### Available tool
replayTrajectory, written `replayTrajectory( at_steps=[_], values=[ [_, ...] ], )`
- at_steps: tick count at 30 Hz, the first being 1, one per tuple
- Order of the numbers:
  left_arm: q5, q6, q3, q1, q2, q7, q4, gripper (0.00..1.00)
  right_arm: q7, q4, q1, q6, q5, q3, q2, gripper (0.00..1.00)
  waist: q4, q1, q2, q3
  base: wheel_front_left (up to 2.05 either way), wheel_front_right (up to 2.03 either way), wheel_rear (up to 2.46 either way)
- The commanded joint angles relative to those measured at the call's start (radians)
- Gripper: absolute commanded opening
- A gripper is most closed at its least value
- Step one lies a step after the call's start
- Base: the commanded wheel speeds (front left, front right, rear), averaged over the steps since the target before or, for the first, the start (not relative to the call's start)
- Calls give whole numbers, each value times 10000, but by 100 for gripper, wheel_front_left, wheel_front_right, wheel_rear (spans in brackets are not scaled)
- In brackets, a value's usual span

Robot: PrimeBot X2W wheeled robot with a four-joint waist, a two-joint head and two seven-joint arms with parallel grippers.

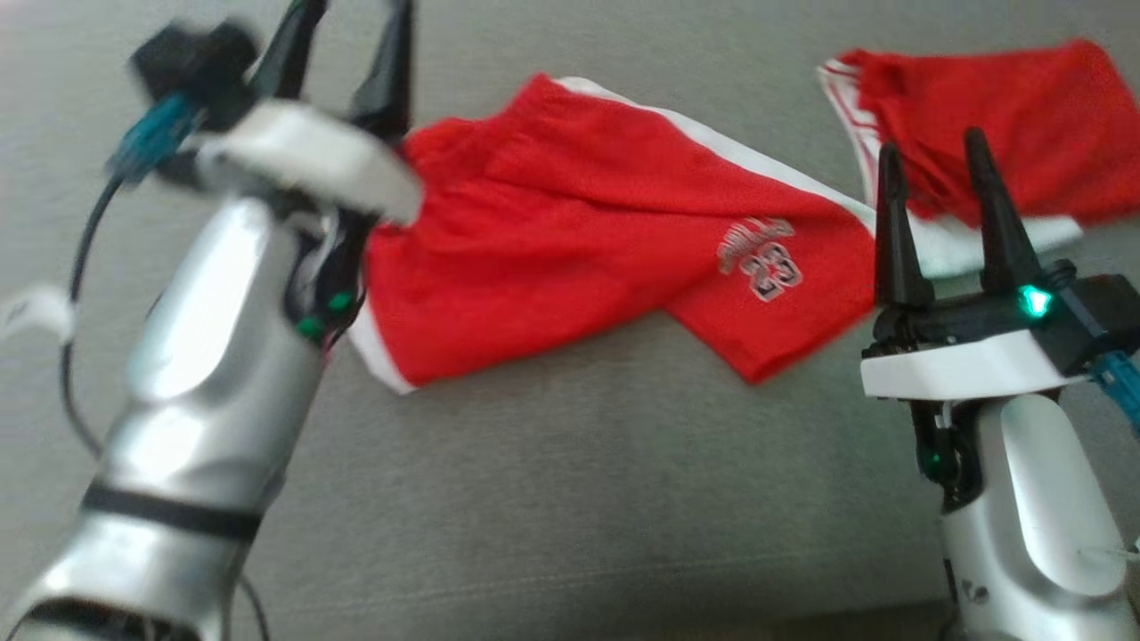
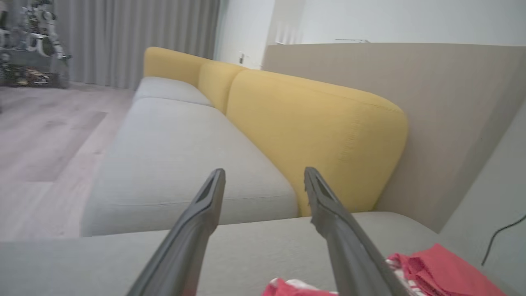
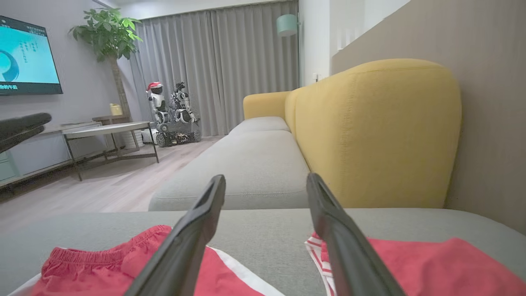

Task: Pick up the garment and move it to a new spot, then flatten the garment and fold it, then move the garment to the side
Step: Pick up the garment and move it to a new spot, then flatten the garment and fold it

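The garment, red shorts (image 1: 570,231) with a white side stripe and a "23" print, lies spread on the grey cushion (image 1: 570,499) in the head view. My left gripper (image 1: 352,18), blurred, hovers at the shorts' upper left end with its wrist hiding part of the cloth. In the left wrist view that gripper (image 2: 264,170) is open with nothing between its fingers, and a bit of the shorts (image 2: 287,288) shows at the bottom edge. My right gripper (image 1: 932,147) stands open just right of the shorts' leg. The right wrist view has the gripper (image 3: 266,177) open above the shorts (image 3: 102,267).
A second red garment (image 1: 997,116) with white stripes lies at the back right, also seen in the right wrist view (image 3: 431,263). Yellow backrests (image 3: 370,131) and a beige wall bound the far side. A low table (image 3: 111,129) stands on the wooden floor.
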Motion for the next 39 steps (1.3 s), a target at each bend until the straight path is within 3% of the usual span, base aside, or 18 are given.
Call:
replayTrajectory(
  at_steps=[1, 8, 16, 26, 33, 39],
  values=[
    [-16, -102, 541, 273, 442, -51, -494, 100, -17, -236, 81, -7, -113, 142, 53, 100, 745, 0, 0, -571, 0, 0, 0],
    [79, -420, 1473, 2910, 830, -55, -1609, 100, 178, -142, 619, -7, -196, 119, 53, 100, 1573, 0, 0, -1117, 0, 0, 0],
    [358, -654, 2462, 5362, -8, -56, -2688, 100, 390, -193, 1095, -7, -130, 158, 53, 100, 1995, 0, 0, -1404, 0, 0, 0],
    [885, -1002, 2918, 5640, -742, -56, -2825, 100, 777, -239, 923, -7, -243, 354, 53, 100, 2283, 0, 0, -1252, 0, 0, 0],
    [1002, -1225, 2970, 5526, -976, -56, -2640, 100, 2028, 572, -366, -7, -682, 940, 30, 100, 2581, 0, 0, -647, 0, 0, 0],
    [936, -1378, 2798, 5186, -1069, -56, -2522, 100, 3057, 2292, -2241, -7, -258, 1712, -987, 100, 3144, 0, 0, 21, 0, 0, 0]
  ],
)
